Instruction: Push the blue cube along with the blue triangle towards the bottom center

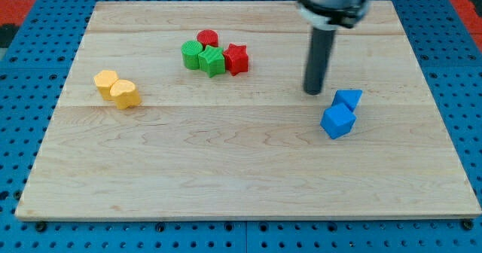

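Note:
A blue cube [337,121] lies on the wooden board [226,170] at the view's right. A blue triangle [348,99] touches it just above and to the right. My tip [313,92] is down on the board, just left of the blue triangle and above-left of the blue cube, a small gap away from both.
A red cylinder [207,38], a red star [236,59] and two green blocks [192,55] [212,61] cluster at the top centre. Two yellow blocks [106,81] [124,94] sit at the left. Blue pegboard [22,95] surrounds the board.

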